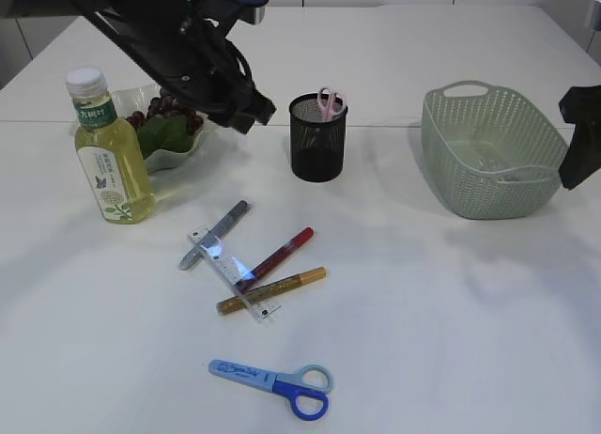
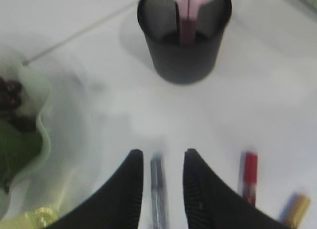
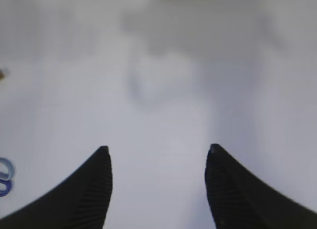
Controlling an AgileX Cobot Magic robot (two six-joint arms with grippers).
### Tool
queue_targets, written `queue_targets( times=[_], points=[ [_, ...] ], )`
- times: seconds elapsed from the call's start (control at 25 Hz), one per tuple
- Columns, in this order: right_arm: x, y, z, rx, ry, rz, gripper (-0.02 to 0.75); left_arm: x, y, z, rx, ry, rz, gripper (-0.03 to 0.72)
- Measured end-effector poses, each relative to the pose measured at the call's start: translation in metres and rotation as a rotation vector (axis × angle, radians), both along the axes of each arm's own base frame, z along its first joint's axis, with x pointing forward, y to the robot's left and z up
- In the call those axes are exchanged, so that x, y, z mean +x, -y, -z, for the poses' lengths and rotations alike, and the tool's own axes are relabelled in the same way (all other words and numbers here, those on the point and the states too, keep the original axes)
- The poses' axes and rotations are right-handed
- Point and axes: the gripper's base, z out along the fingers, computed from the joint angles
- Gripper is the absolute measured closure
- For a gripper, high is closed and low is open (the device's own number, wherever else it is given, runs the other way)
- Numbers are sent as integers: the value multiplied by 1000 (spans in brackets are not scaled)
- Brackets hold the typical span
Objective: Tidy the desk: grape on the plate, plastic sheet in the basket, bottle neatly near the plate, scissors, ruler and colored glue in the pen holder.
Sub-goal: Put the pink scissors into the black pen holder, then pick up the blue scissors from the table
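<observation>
While my left gripper point(image 2: 159, 174) is hanging over the desk with its jaws part open and nothing between them, I am lining it up on the silver glue pen point(image 2: 157, 189), which is showing in the gap below, clear of both pads. To do this step well, I am judging that the jaws should straddle the pen across its width near the middle, so it hangs level on the way to the pen holder point(image 1: 317, 138). That pen is lying across one end of the ruler point(image 1: 232, 271), so I am planning a straight lift to avoid dragging the ruler. The red glue pen point(image 1: 279, 256) and gold glue pen point(image 1: 272, 290) are lying just beside it; the blue scissors point(image 1: 277, 385) are nearer the front edge. Pink scissors point(image 2: 187, 11) are standing in the holder. The grapes point(image 1: 167, 113) are on the plate point(image 1: 174, 155), the bottle point(image 1: 108, 152) upright beside it; its green label is too small to read. My right gripper point(image 3: 158, 189) is hovering wide open and empty near the basket point(image 1: 493, 157).
</observation>
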Motion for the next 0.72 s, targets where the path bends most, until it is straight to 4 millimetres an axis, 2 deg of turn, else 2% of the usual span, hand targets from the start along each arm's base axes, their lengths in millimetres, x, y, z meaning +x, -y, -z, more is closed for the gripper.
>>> queue_targets(
  times=[0.16,0.4,0.72],
  points=[
    [-4,-1,1,12,-53,15,267,-25,-8,-8,109,-180,116,482],
    [-9,-2,2,32,-102,29,267,-59,-10,-22,144,-379,396,482],
    [-9,-4,2,53,-105,33,267,-74,-11,-49,94,-346,453,480]
  ],
)
